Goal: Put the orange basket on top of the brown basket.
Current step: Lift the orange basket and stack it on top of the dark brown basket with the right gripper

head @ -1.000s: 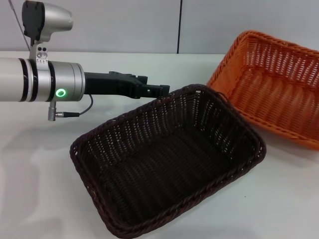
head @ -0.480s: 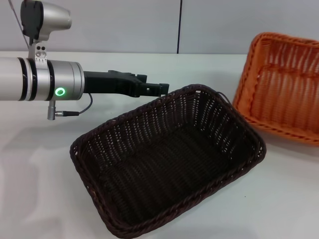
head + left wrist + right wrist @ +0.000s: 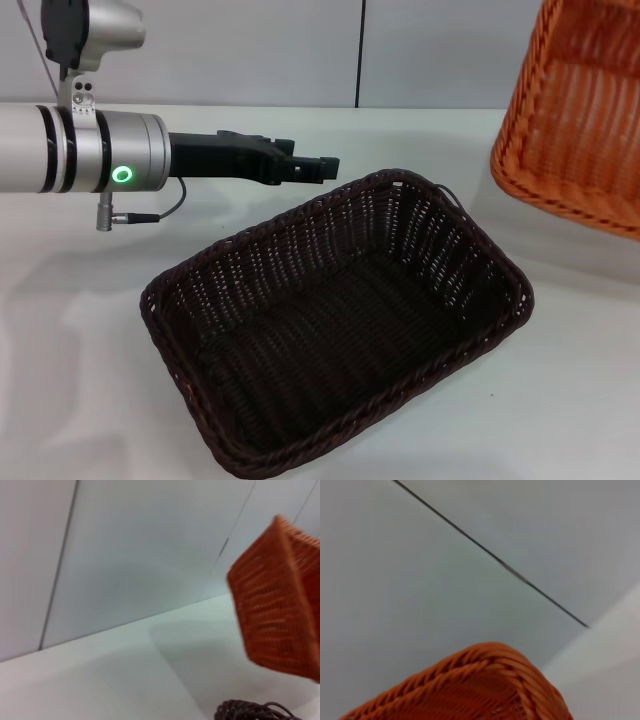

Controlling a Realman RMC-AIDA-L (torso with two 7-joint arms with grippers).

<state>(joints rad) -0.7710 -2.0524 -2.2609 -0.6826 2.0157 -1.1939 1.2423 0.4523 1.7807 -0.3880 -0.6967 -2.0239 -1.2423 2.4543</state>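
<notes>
Orange basket: lifted clear of the worktop, tilted steeply, at the far right edge of the head view, cut off by that edge. Its lower rim hangs above the worktop's far right part, up and to the right of the brown basket, apart from it. The left wrist view shows it tilted in the air in front of the wall, its shadow on the worktop below. The right wrist view shows only a braided corner of its rim, very close to the camera.

Brown basket: flat on the worktop, near the middle, opening upward, long axis running diagonally from the near left to the far right. Inside holds nothing. A short stretch of its rim shows at the foot of the left wrist view.

Left gripper: stretched out level from the left, above the worktop just beyond the brown basket's far left rim, not touching it. Black fingers are wide apart, holding nothing. A green ring light glows on the silver wrist; a thin cable loops under it.

Right gripper: its fingers are nearly together, holding the orange basket. Its wrist camera sits right at the orange basket's rim.

Worktop: white, matt. Wall behind: pale grey panels with a dark vertical seam.
</notes>
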